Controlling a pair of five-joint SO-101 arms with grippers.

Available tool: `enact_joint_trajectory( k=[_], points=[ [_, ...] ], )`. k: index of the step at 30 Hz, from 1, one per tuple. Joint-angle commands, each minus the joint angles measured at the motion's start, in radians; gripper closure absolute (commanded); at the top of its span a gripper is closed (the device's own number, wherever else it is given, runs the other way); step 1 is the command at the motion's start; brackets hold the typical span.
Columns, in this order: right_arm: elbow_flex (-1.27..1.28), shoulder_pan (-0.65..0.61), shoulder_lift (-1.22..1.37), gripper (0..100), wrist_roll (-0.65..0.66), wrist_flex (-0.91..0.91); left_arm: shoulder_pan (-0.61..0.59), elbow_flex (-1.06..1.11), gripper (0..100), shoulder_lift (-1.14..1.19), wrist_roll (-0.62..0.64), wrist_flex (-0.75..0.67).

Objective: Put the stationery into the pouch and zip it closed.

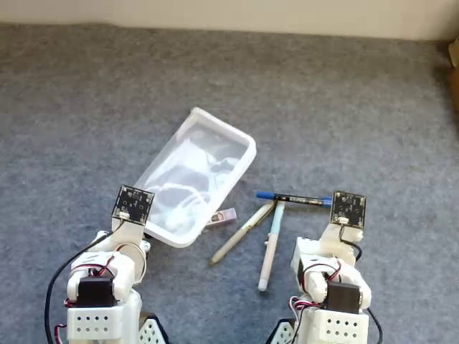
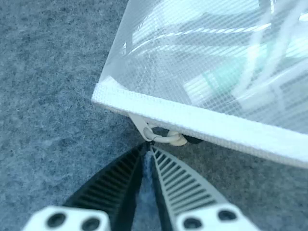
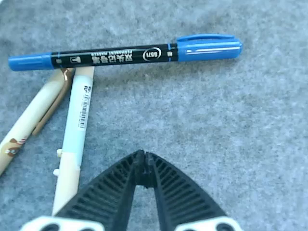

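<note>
Pouch (image 2: 202, 120) contents blurred, indistinct.

A grey, felt-like covering lies over the whole bench (image 1: 344, 107), mottled and evenly lit with soft shadows. A pale cream strip (image 1: 215, 13) runs along its far edge, and a brown object (image 1: 454, 68) shows at the right border.

The pouch (image 1: 197, 175) lay on the left of the desk (image 1: 358, 107). To its right lay one pen (image 1: 242, 233) and, beside it, a second pen (image 1: 270, 251), their far ends touching a marker (image 1: 294, 198) lying crosswise.
</note>
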Motion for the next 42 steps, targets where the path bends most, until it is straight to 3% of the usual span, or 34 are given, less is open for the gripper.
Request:
enact_joint_trajectory(
  k=[1,36,42],
  points=[
    [0.131,0.013,-0.002,99.3,-0.005,0.004,0.016,0.019,99,-0.012,0.009,0.005],
    [0.131,0.008,-0.002,99.3,-0.006,-0.004,0.013,-0.008,99,-0.015,0.006,0.003],
    [0.131,0.01,-0.002,99.3,-0.005,0.001,-0.108,-0.16,99,-0.015,0.006,0.0]
  ],
)
